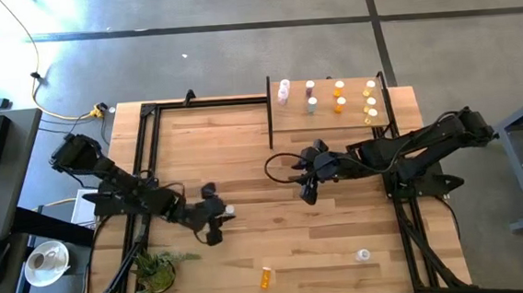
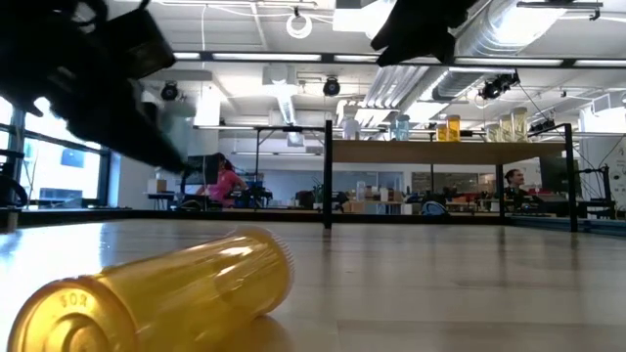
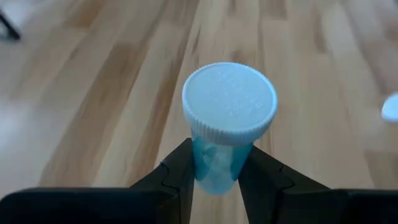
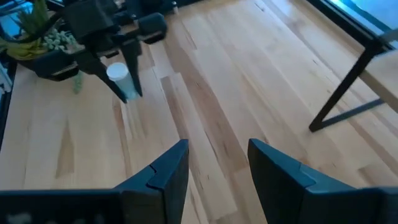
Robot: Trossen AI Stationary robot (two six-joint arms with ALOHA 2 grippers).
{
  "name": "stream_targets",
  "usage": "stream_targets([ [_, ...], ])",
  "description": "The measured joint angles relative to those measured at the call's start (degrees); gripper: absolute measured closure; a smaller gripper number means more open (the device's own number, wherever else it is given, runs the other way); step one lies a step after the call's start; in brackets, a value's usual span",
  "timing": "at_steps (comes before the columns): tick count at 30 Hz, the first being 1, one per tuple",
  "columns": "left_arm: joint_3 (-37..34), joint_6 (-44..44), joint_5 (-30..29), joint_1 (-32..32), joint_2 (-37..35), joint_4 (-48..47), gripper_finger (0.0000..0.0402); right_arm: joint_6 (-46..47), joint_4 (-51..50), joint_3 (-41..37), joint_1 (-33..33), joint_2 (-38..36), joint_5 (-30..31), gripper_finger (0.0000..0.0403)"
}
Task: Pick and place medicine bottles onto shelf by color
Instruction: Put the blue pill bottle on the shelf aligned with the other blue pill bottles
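Left gripper point(image 3: 216, 177) pinching teal bottle point(image 3: 225, 124), plain at wrist; right gripper point(image 4: 217, 163) spread, empty.

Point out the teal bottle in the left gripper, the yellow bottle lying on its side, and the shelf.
teal bottle point(image 3: 229, 102): left wrist view, on its white cap.
yellow bottle point(image 2: 196, 279): low view, on its clear yellow body.
shelf point(image 1: 329, 120): high view, on the bare front part of the board.

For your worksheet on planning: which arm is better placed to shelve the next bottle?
Left: its claw already grips the teal white-capped bottle. The right claw hangs open, empty, nearer the light-wood shelf.
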Motion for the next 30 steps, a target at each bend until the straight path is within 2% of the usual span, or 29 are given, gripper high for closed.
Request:
stream_targets([
  [8, 0.0, 11.6, 8.6, 8.8, 0.0, 10.3, 0.0311, -4.2, 4.1, 0.0, 0.0, 0.0, -0.1, 0.0227],
  [14, 0.0, 17.7, 11.7, 14.6, 0.0, 15.3, 0.0311, -10.5, 11.6, 0.0, -0.3, 0.0, 0.1, 0.0195],
  [21, 3.2, 21.7, 13.6, 19.7, 0.0, 14.6, 0.0311, -18.1, 22.5, 0.0, -2.6, 0.0, -0.5, 0.019],
  [30, 4.0, 21.8, 16.4, 24.1, 0.0, 13.2, 0.0311, -18.5, 28.0, 0.0, -5.0, 5.9, -2.6, 0.019],
])
